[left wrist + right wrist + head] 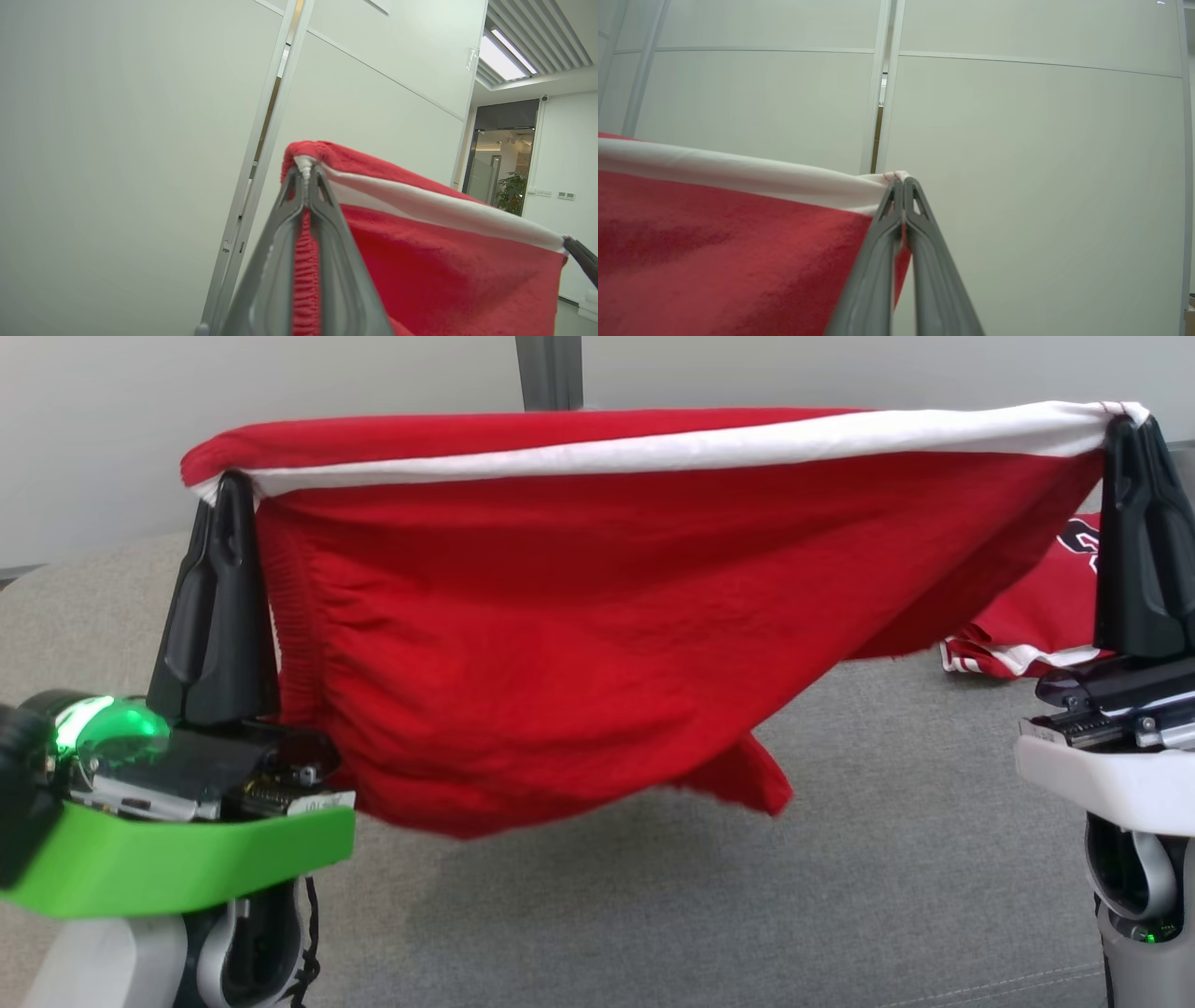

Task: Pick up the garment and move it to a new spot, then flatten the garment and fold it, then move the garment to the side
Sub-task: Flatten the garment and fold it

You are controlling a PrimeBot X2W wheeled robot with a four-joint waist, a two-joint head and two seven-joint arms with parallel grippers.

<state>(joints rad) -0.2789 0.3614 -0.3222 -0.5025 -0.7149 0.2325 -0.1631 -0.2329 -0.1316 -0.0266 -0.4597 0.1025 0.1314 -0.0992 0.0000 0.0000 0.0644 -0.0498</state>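
Both arms are up in front of me. My left claw (pixel 227 485) is pinched shut on one end of the white band (pixel 653 450) and my right claw (pixel 1130 429) is clamped on the other end, so each is holding the garment (pixel 560 644).

The garment is strung sideways between them, with its long axis running left to right. The band is pulled nearly taut along the top, a bit higher at the right end. The red body sags below, deepest toward my left.

The bottom edge looks clear of the grey fabric surface (pixel 840 896), though I can't swear a corner isn't brushing it.

Neither arm is nearer, so I reckon laying it flat means bringing both down together, keeping that sideways line.

A second red garment (pixel 1036 616) lies on the surface just past the right claw, so I'd set down short of it. Behind it all is a plain wall (pixel 373 373).
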